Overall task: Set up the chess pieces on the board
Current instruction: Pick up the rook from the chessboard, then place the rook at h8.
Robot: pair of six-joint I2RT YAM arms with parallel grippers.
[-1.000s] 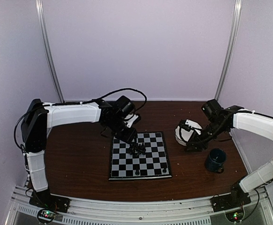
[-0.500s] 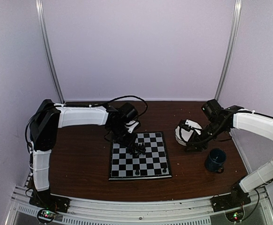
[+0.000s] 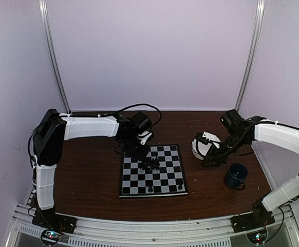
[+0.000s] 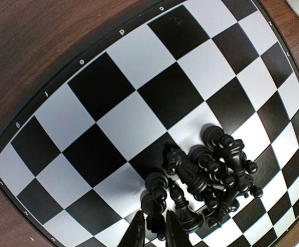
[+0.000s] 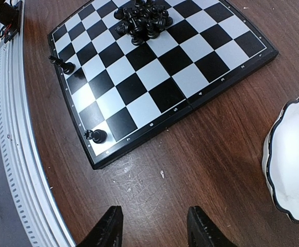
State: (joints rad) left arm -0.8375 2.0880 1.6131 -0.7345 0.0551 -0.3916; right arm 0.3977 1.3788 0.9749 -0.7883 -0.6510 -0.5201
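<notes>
Left hand (image 4: 154,232) has drawn narrow about one of the heaped chess pieces (image 4: 206,172), lower frame; pick-up judged under way. Right hand (image 5: 157,226) wide, empty.

In the top view the left arm (image 3: 88,126) rises from its base at the lower left. It bends at a black elbow on the left side of the frame and runs its white forearm rightward toward the centre. Its black wrist turns down there, so the left gripper (image 3: 142,153) points downward just left of centre. In the left wrist view its fingers (image 4: 136,232) show at the bottom edge, close together with only a narrow gap. Whether they pinch anything cannot be told.

The right arm (image 3: 283,136) climbs from the lower right and folds at the right edge. Its forearm reaches leftward, and the right gripper (image 3: 212,157) angles down and to the left. In the right wrist view its two fingers (image 5: 108,229) stand wide apart, with nothing between them.
</notes>
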